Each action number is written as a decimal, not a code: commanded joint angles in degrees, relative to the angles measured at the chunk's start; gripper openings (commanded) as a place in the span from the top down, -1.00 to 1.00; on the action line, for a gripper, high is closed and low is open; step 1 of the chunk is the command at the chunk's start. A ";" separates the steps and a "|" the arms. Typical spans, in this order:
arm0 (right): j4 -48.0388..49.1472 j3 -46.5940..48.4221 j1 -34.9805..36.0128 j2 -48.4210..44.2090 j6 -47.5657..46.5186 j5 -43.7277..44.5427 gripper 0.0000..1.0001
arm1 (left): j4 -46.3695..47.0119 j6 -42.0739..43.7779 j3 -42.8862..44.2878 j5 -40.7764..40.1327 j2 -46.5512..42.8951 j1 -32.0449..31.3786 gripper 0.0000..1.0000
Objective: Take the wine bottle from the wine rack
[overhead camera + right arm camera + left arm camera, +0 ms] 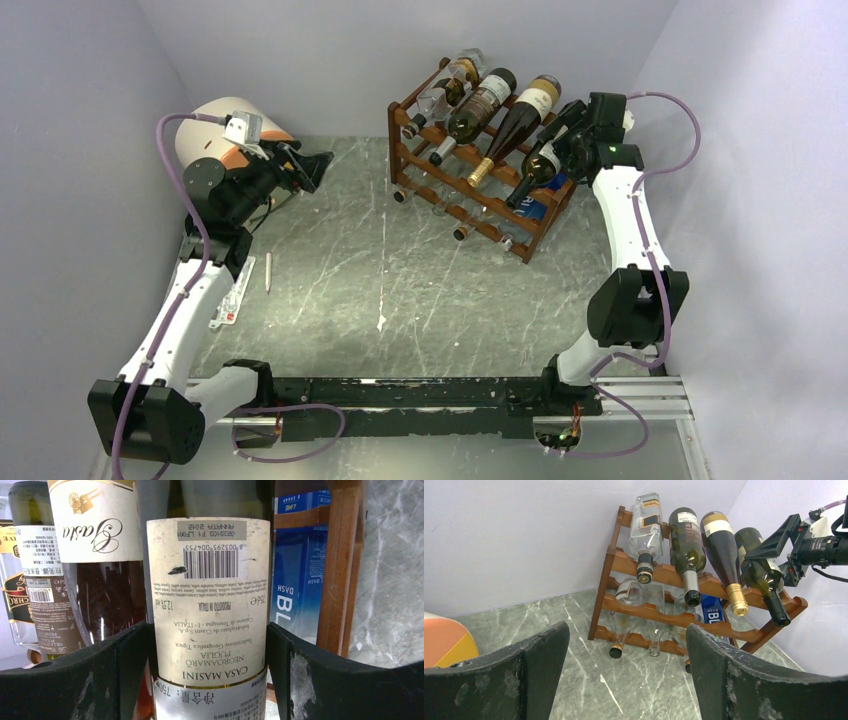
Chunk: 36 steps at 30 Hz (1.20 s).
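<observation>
While right gripper [207, 627] straddles the rightmost wine bottle [210, 580] on the wine rack [605, 585], squeeze unclear; left gripper [625, 627] spread wide, empty

Soft, even light, faint shadows, pale sheen on the marble tabletop [330, 270], all 3 views sharp.

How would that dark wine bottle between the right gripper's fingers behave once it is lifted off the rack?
The wine bottle looks like glass, so it is probably rigid but breakable if knocked against the wine rack. Its smooth, curved sides may slip in the right gripper. Being round, it would likely roll if laid on the table.
</observation>
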 commanded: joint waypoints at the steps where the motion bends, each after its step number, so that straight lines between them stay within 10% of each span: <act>1: 2.17 -0.86 -0.94 1.33 2.37 -2.92 -0.71 | 1.15 0.70 0.23 0.14 0.23 -0.44 -0.79; 18: 19.93 -12.74 -5.74 -8.85 17.67 -14.30 0.30 | 0.82 0.95 0.15 -0.63 0.39 -0.60 -0.78; 36: 30.07 -16.11 -6.88 -20.70 30.34 -22.94 0.71 | 0.38 -0.51 0.75 0.25 3.75 -1.10 -0.78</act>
